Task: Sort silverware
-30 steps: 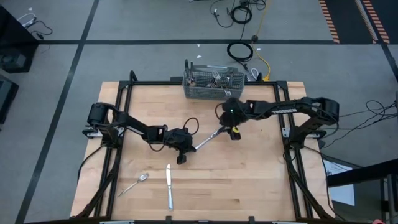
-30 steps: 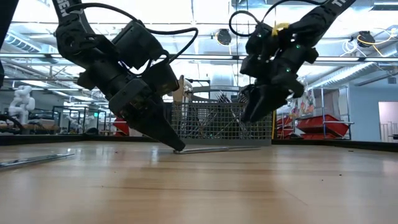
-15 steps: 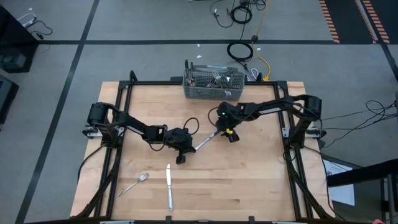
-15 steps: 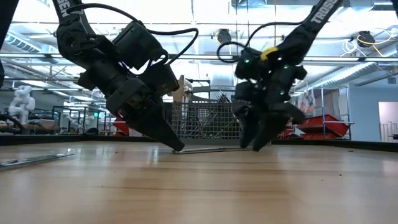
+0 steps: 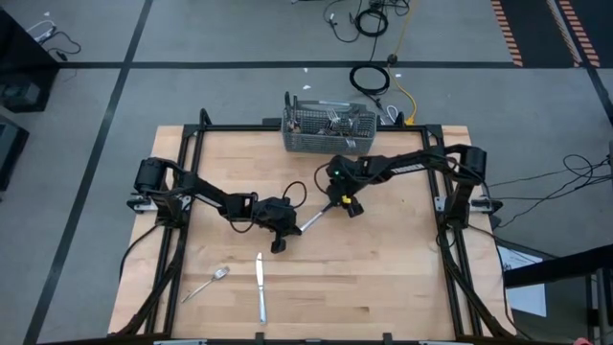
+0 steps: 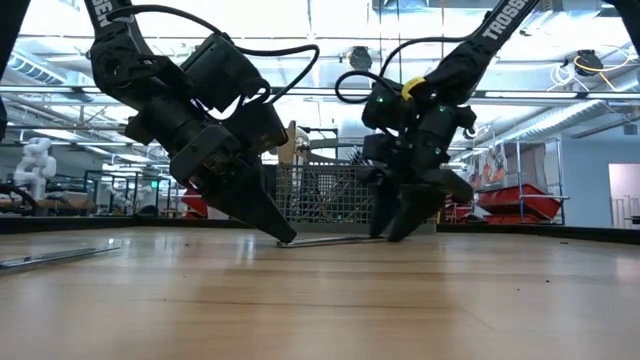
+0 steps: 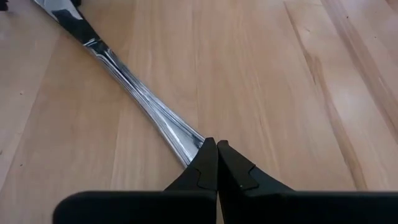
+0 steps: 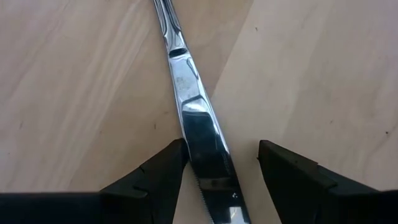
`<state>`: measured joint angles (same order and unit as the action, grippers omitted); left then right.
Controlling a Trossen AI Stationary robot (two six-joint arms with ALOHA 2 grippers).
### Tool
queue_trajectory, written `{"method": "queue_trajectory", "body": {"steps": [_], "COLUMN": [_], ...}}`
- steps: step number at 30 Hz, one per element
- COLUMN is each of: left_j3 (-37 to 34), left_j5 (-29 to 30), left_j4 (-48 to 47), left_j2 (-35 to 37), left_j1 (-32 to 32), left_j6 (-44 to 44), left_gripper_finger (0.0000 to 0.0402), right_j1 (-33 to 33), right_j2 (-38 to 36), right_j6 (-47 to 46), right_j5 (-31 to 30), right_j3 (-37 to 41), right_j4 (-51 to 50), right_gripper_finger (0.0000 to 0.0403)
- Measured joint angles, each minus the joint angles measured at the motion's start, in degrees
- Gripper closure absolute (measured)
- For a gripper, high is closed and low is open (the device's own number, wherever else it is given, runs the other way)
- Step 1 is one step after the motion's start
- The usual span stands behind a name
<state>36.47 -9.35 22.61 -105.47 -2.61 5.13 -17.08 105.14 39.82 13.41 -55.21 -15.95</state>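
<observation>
Centrally, near the middle of the table [image 5: 383, 268], a table knife [image 5: 317, 217] lies flat; the left claw [image 5: 281, 243], pressed together, pinches its handle end at about 7 o'clock. The right claw [image 5: 347, 204], spread wide, straddles the blade end (fingers [image 8: 152, 177] either side, apart from it). A fork [image 5: 207, 284] and second knife [image 5: 260, 287] lie toward 7 o'clock; the basket [image 5: 329, 130] sits at 12.

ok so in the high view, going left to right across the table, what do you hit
fork → table knife → left gripper, shut on the handle end of another knife → right gripper, open around that knife's blade end
</observation>
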Motion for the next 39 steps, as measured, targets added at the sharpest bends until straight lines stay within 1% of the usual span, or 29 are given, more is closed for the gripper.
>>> {"method": "queue_trajectory", "body": {"steps": [5, 9, 12, 17, 18, 22, 26, 28, 29, 30, 31, 36, 39], "left_j3": [0.00, 0.00, 0.00, 0.00, 0.00, -0.02, 0.03, 0.55, 0.90, 1.10, 1.35, 2.16, 2.16], "left_j5": [0.25, 0.32, 0.34, 0.55, 0.57, 1.61, 2.24, 3.00, 3.51, 4.25, 4.70, 7.00, 12.05], "left_j4": [-0.02, -0.03, -0.04, -0.36, -0.37, 0.05, 1.16, 0.38, -0.01, -0.43, -1.00, 0.18, -0.66], "left_j2": [0.00, 0.00, 0.00, 0.06, 0.09, 0.09, 0.94, 2.54, 3.31, 4.27, 5.48, 12.53, 16.55], "left_j1": [-0.02, -0.02, -0.02, 0.00, 0.02, 0.01, -0.02, -0.02, -0.02, -0.02, 0.01, 0.02, 0.00], "left_j6": [-0.07, -0.04, -0.04, -0.04, 0.00, 1.20, 6.77, 9.42, 10.37, 11.24, 12.19, 12.57, 11.68], "left_gripper_finger": [0.0401, 0.0401, 0.0401, 0.0401, 0.0401, 0.0401, 0.0398, 0.0390, 0.0386, 0.0382, 0.0379, 0.0373, 0.0372], "right_j1": [0.17, 0.15, 0.19, 0.51, 0.60, 1.24, 1.68, 1.70, 1.71, 1.73, 1.64, 1.62, 1.62], "right_j2": [2.25, 3.61, 3.67, 3.66, 3.66, 3.59, 2.59, 2.09, 1.59, 1.49, 1.25, 1.09, 1.09], "right_j6": [0.93, 0.06, 0.09, 2.60, 2.73, 2.09, -0.03, -1.25, -2.45, -2.90, -3.72, -5.88, -7.35], "right_j5": [0.45, 0.76, 0.93, 0.90, 0.64, -1.17, -2.75, -2.99, -3.18, -3.65, -3.65, -3.39, -3.26], "right_j3": [-0.03, -0.24, -0.27, -0.27, -0.27, -0.29, -0.25, -0.09, -0.05, 0.19, 0.15, 0.19, 0.27], "right_j4": [-0.44, -1.70, -2.83, -3.56, -3.72, -4.00, -4.06, -4.06, -4.40, -4.55, -4.47, -4.39, -3.90], "right_gripper_finger": [0.0199, 0.0222, 0.0262, 0.0353, 0.0361, 0.0361, 0.0361, 0.0361, 0.0370, 0.0391, 0.0401, 0.0398, 0.0398]}}
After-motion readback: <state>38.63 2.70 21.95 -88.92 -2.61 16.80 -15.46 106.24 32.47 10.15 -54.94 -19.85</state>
